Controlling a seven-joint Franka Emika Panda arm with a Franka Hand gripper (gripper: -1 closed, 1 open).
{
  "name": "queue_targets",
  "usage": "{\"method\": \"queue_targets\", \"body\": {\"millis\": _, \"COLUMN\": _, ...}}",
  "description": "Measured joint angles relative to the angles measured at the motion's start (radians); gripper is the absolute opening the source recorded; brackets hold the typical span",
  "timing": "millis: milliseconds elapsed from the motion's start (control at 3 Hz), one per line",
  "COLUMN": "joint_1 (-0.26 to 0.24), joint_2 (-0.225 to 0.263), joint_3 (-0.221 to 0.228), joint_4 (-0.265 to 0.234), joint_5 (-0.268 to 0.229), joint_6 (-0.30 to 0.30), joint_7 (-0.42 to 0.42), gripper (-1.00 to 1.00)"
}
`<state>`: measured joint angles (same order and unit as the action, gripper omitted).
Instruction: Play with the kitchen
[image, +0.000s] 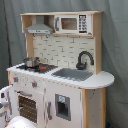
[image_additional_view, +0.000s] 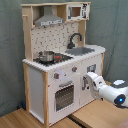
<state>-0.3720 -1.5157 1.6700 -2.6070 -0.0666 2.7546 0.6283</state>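
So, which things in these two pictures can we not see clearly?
- Gripper: in the second exterior view the arm ends against the toy kitchen front, so its fingers are hidden; in the first exterior view the left edge cuts it off.
- Oven inside: the window is too blurred.
- Pot contents: not visible in either view.
- Sink bottom: hidden by its rim in the second exterior view.

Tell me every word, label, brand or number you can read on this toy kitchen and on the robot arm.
None can be read in either exterior view.
The microwave: its button panel shows only pale specks, too blurred to read.
The kitchen: its knobs and oven door show no legible marks.
The robot arm: plain white, no readable label or brand.
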Motion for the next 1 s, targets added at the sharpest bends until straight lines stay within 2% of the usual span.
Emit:
{"method": "queue_targets", "body": {"millis": 667, "joint_1": -0.08, "joint_2": -0.006, "joint_3": 0.015, "joint_4": -0.002, "joint_5": -0.007, "joint_6": 0.085, "joint_7": 0.206, "gripper": 1.0}}
{"method": "queue_targets", "body": {"millis": 1000, "joint_1": -0.134, "joint_2": -0.008, "joint_3": 0.015, "joint_4": 0.003, "joint_5": -0.007, "joint_6": 0.153, "joint_7": 0.276, "gripper": 1.0}}
